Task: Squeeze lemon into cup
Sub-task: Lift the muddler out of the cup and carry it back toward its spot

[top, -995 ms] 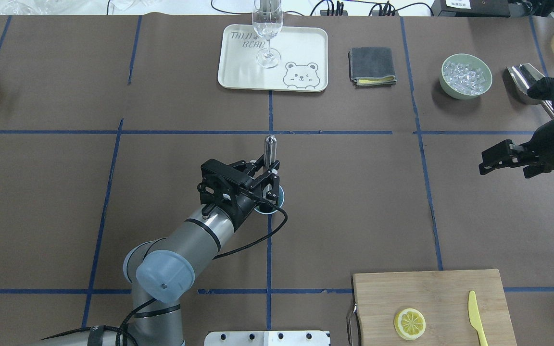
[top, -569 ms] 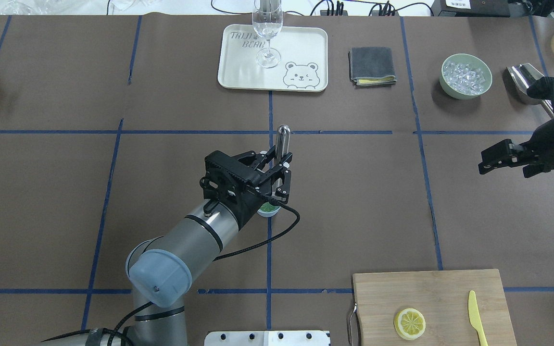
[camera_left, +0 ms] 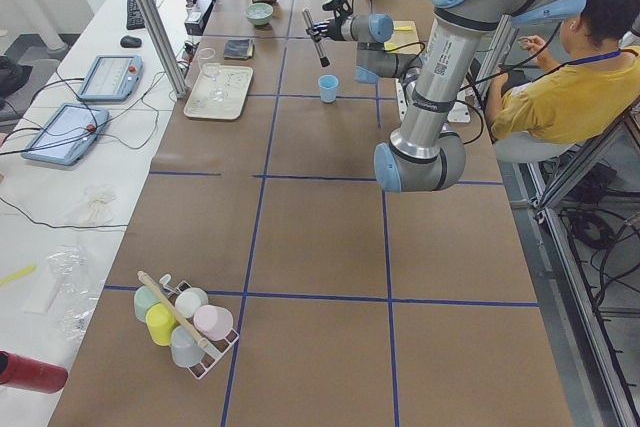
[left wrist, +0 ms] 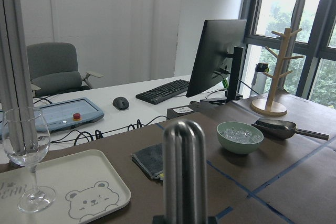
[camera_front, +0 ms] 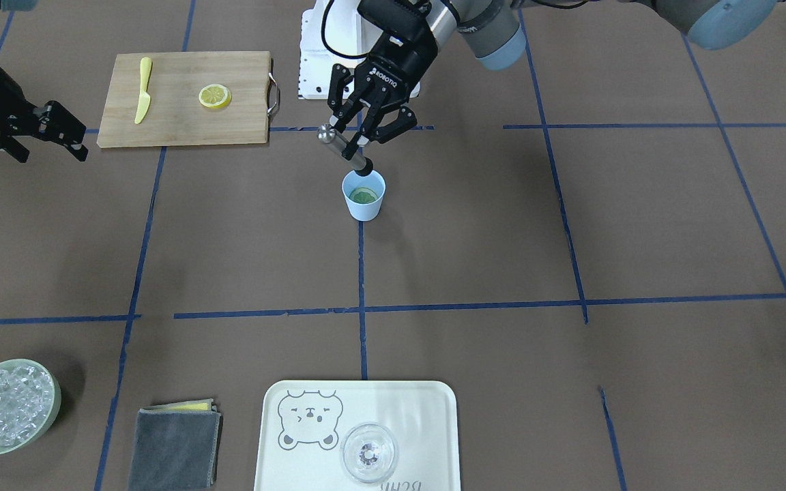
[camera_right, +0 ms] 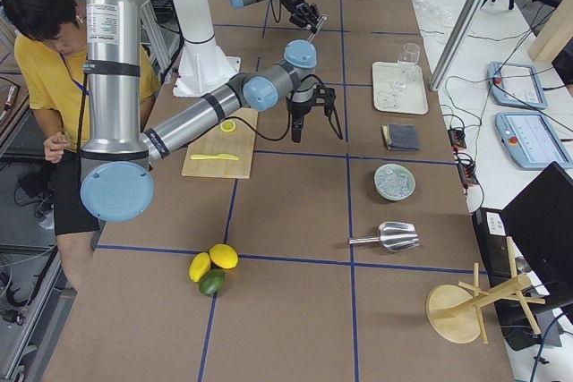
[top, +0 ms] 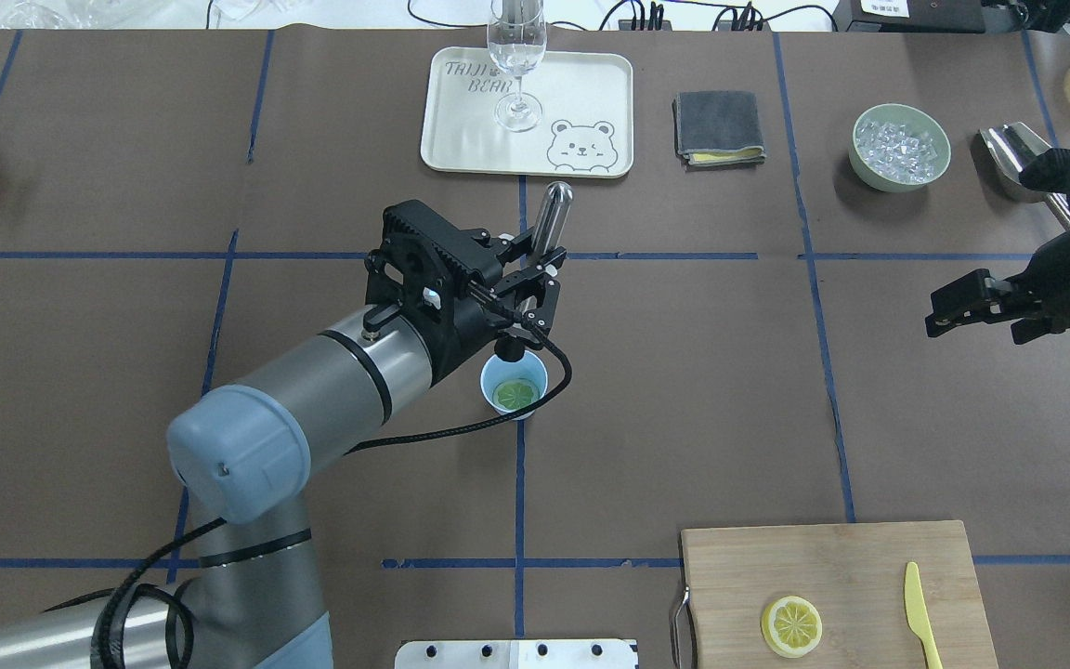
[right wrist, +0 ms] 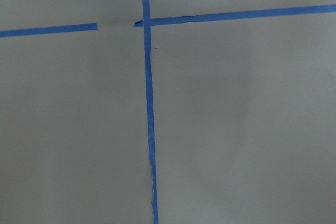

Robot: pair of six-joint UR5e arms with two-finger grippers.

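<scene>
The light-blue cup (top: 528, 375) stands at mid-table, also in the front-facing view (camera_front: 364, 205). A lemon slice (top: 515, 394) lies flat inside it (camera_front: 364, 196). My left gripper (top: 528, 276) is shut on a steel muddler (top: 553, 216) and holds it tilted. The muddler's black tip sits just above the cup's rim (camera_front: 366, 166). Its steel end stands in the lower middle of the left wrist view (left wrist: 184, 166). A second lemon slice (top: 791, 625) lies on the cutting board (top: 832, 567). My right gripper (top: 942, 313) is open and empty at the right edge, far from the cup.
A yellow knife (top: 916, 602) lies on the board. At the far side are a cream tray (top: 581, 93) with a stemmed glass (top: 517, 56), a grey cloth (top: 718, 125), a green bowl of ice (top: 900, 147) and a metal scoop (top: 1009, 153).
My left gripper has lifted the muddler almost straight up, away from the cup. The cup's mouth and the slice inside now show. The right arm has not moved.
</scene>
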